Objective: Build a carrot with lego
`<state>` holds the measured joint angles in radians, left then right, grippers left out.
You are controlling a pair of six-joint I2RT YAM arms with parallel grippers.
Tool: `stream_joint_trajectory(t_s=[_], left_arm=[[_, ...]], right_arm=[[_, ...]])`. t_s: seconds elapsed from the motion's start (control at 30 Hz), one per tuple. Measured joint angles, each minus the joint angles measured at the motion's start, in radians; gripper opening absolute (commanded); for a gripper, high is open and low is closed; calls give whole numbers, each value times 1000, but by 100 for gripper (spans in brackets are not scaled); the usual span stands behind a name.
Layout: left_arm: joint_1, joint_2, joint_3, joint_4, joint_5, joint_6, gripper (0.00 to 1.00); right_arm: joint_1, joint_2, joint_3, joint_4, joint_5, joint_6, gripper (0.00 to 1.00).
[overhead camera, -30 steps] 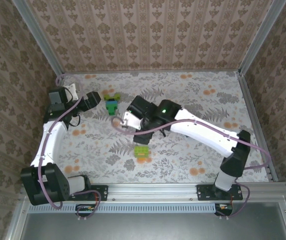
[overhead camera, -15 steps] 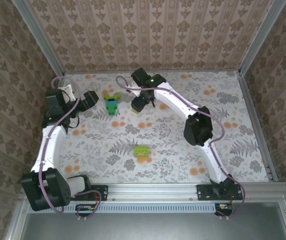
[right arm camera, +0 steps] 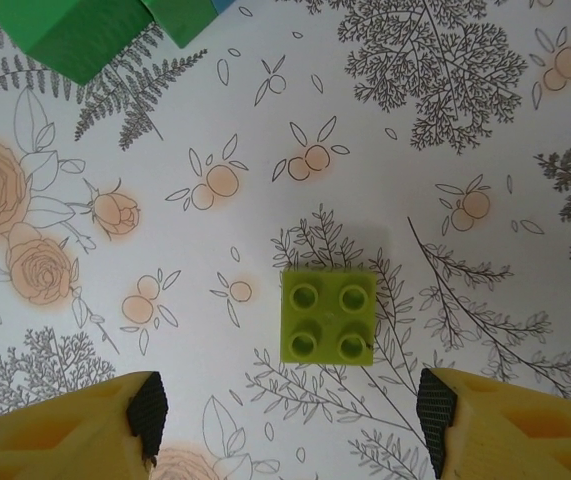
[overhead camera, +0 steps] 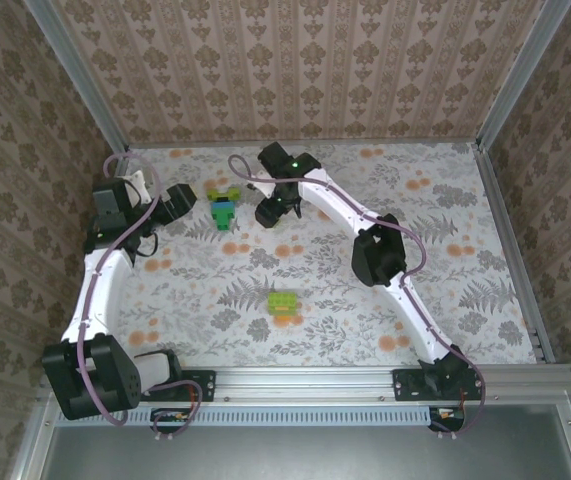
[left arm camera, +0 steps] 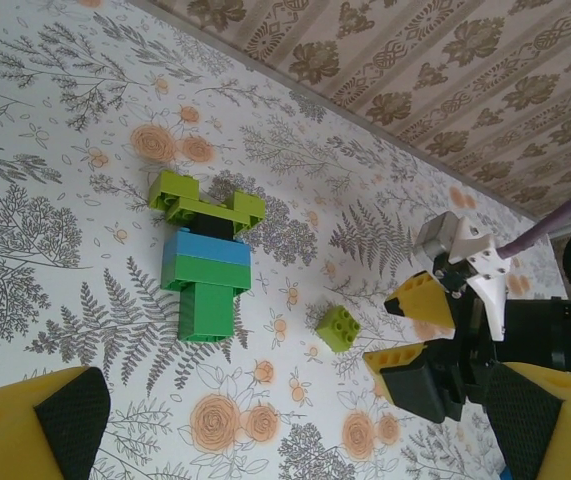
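Carrot: a small joined cluster (overhead camera: 284, 303), lime-green studs on top with an orange strip along its near edge. It lies flat around the middle of the table (overhead camera: 445, 200), nearer than both grippers and well apart from them.

Stack: a second joined group (left arm camera: 205, 260) at the far left of the table. It has a lime-green forked piece at the far end with a dark gap, then a blue brick, then darker green, then a green stem at the near end.

Lime brick: a single square brick with four studs (right arm camera: 328, 314), lying studs-up just right of the stack and not touching it.

Right gripper: reached to the far side (overhead camera: 268, 212), hanging over the lime brick with its yellow fingers (right arm camera: 65, 430) spread wide on either side, holding nothing.

Left gripper: at the far left (overhead camera: 177, 203), pointing toward the stack. Its fingers (left arm camera: 35, 430) sit wide apart at the bottom corners of its wrist view, holding nothing.
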<state>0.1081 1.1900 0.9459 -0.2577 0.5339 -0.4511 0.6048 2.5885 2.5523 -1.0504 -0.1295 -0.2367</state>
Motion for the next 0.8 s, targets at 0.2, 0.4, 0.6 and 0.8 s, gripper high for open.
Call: stream_joint_trajectory(t_s=[0.2,0.4,0.6,0.8], left_arm=[[-2,0,6,-4,0,3,100],[-3,0,8,-8,0,3,100],[-3,0,10,-18,0,7,100],[-4,0,11,-27,-1,10,100]], right_arm=[[-3,53,10,6,-10,25,69],[-5,89,40,6,-10,42,68],[-5,100,45,7,-10,55,63],[-5,109,47,8,-10,58,56]])
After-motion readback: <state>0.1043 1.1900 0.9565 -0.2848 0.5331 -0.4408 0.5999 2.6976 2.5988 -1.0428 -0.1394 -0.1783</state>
